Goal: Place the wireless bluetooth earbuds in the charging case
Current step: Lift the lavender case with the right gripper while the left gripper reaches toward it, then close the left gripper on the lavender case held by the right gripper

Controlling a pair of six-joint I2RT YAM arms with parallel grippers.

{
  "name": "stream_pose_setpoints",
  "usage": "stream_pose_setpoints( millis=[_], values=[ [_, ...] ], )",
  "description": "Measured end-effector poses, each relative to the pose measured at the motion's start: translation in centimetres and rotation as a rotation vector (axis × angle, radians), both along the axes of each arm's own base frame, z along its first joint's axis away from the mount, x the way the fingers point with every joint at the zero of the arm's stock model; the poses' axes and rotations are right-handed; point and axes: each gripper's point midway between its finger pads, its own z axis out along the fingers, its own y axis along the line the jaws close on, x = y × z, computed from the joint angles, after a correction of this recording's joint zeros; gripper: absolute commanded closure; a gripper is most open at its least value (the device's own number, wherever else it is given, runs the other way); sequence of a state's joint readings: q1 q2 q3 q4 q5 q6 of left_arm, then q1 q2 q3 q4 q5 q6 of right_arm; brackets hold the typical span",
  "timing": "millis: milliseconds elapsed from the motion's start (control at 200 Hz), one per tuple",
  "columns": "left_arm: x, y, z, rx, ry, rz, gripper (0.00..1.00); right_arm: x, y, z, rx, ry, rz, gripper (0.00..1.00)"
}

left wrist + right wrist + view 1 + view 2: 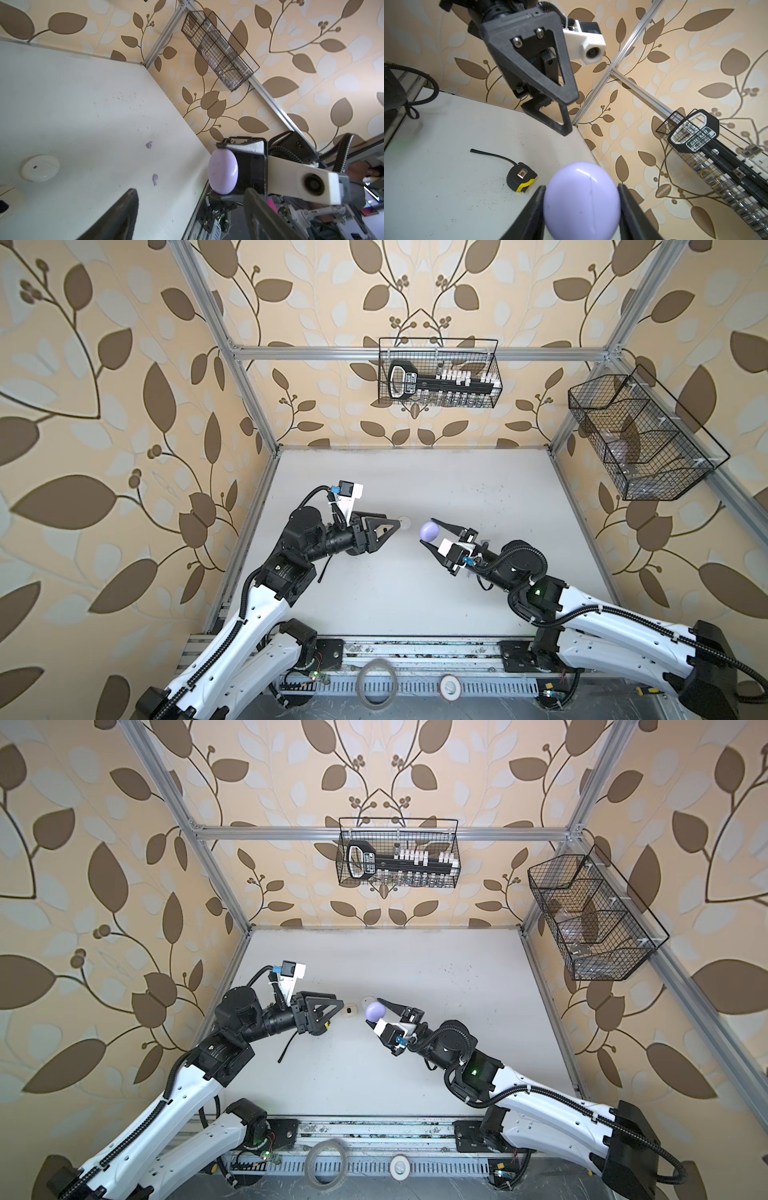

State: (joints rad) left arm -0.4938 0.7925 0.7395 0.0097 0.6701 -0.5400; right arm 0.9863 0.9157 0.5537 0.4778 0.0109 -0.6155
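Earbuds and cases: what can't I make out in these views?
lavender earbuds: visible only in the left wrist view; too small or hidden in both top views.
white object: cut off by the left wrist view's edge; unclear what it is.
lavender case, in the right gripper: one end cut off by the right wrist view's edge.
tape measure: mostly hidden under the left gripper in both top views.

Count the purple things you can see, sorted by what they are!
lavender charging case: 1, gripped by the right gripper
lavender earbuds: 2, lying apart on the table
Total: 3
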Motion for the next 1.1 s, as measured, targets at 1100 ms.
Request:
stream_pose_setpoints(
  millis=[1100],
  values=[
    [-0.9, -2.9, -1.5, 0.135, -0.078, -0.055, 0.51, 1.0, 2.3, 0.8, -0.068, -0.050, -0.066, 0.80]
  ],
)
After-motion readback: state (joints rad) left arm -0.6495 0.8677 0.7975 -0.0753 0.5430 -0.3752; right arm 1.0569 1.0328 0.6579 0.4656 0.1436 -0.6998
